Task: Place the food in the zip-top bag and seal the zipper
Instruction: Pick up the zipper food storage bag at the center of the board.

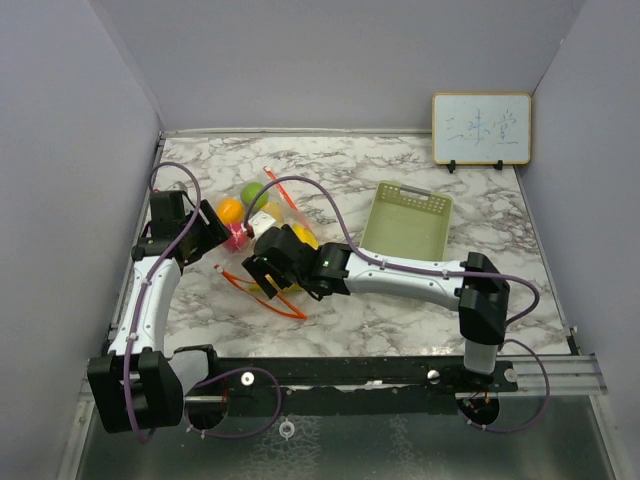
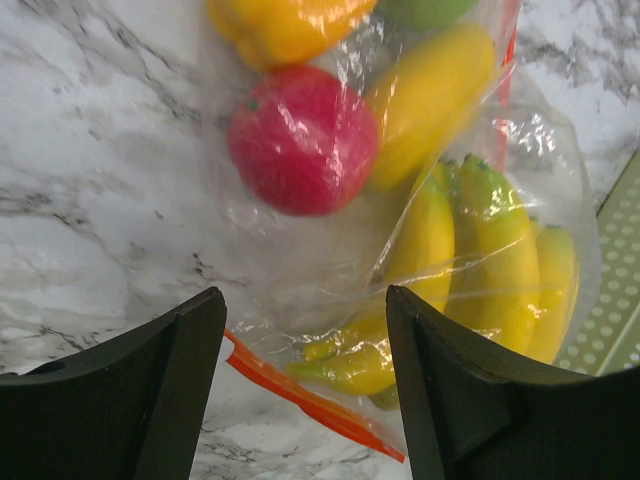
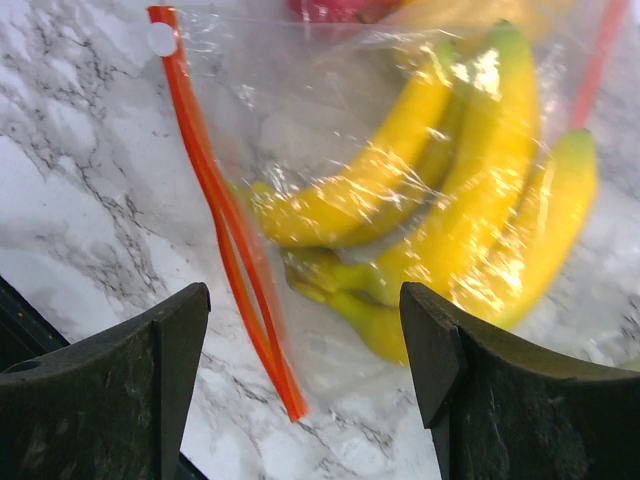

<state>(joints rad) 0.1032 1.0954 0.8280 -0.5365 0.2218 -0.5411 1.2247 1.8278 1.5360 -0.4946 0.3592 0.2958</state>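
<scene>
Bag (image 2: pixel 300 270) holding bananas (image 3: pixel 480 200) and red fruit (image 2: pixel 303 140), zipper (image 3: pixel 215 220) at 6 o'clock, left gripper (image 2: pixel 305 300) and right gripper (image 3: pixel 303 300) spread above, tray (image 1: pixel 405 225) at 3 o'clock

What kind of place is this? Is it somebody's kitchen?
Probably a robot test booth, not a kitchen: plain grey walls box in a marble-look table, two robot arms are bolted to a rail at its edge, and a small whiteboard stands at the back.

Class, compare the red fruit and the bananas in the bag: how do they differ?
The red fruit is round; the bananas are long and curved. The red fruit is one pink-red piece; the bananas are a yellow bunch with green tips. Both lie inside the clear bag.
</scene>
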